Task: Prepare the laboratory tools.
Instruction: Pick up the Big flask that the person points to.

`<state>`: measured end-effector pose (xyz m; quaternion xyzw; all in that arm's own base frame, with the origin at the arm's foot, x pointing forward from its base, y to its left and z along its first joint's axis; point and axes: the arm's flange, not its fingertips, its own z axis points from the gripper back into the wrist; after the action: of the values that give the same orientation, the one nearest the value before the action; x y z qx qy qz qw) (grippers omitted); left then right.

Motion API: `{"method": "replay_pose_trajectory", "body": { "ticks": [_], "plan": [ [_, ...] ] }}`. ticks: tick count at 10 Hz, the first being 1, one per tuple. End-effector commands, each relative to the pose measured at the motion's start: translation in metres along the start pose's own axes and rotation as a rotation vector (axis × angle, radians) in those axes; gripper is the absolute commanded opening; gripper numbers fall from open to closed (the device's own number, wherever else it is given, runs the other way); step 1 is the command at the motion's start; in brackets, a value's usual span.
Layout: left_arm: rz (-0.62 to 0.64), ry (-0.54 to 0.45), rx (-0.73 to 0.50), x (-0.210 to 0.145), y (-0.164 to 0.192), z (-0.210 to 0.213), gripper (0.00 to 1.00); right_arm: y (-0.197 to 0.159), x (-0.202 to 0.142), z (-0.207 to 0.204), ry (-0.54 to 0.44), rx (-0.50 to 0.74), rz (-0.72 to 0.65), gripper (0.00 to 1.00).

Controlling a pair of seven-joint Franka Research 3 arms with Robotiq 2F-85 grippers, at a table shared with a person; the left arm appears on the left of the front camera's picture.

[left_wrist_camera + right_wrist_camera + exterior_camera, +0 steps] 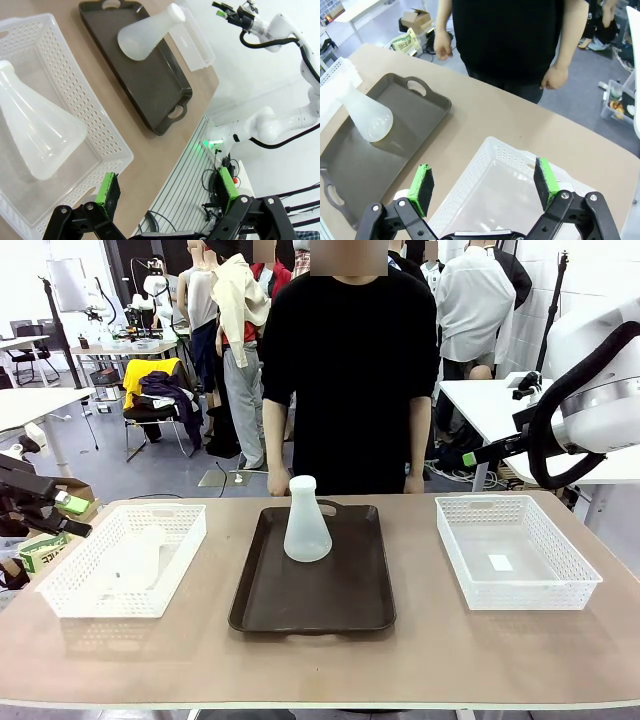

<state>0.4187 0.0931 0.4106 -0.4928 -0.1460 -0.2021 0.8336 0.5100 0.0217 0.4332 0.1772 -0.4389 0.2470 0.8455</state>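
On the dark brown rectangular tray (pixel 340 600) mid-tabletop, one translucent frosted-white conical flask (pixel 307 525) stood upright. The second frosted conical flask (pixel 37 130) lay on its side in the white mesh basket (pixel 100 115) under my left hand (pixel 167 192). Both hands were empty, fingers spread. My right hand (pixel 482 182) hovered over the other white mesh basket (pixel 465 180). My read: one flask set, one to go. Next: left hand down, pinch the neck, lift clear of the basket wall. A person's hand (pixel 555 77) hung past the far edge, well apart from the tray.
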Motion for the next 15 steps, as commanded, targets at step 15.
{"method": "replay_pose_trajectory", "body": {
  "ticks": [15],
  "plan": [
    [-0.025, 0.078, -0.026, 0.0043, 0.0044, 0.0069, 1.0, -0.0014, -0.001, 0.0004, 0.011, -0.001, 0.002, 1.0]
  ]
}}
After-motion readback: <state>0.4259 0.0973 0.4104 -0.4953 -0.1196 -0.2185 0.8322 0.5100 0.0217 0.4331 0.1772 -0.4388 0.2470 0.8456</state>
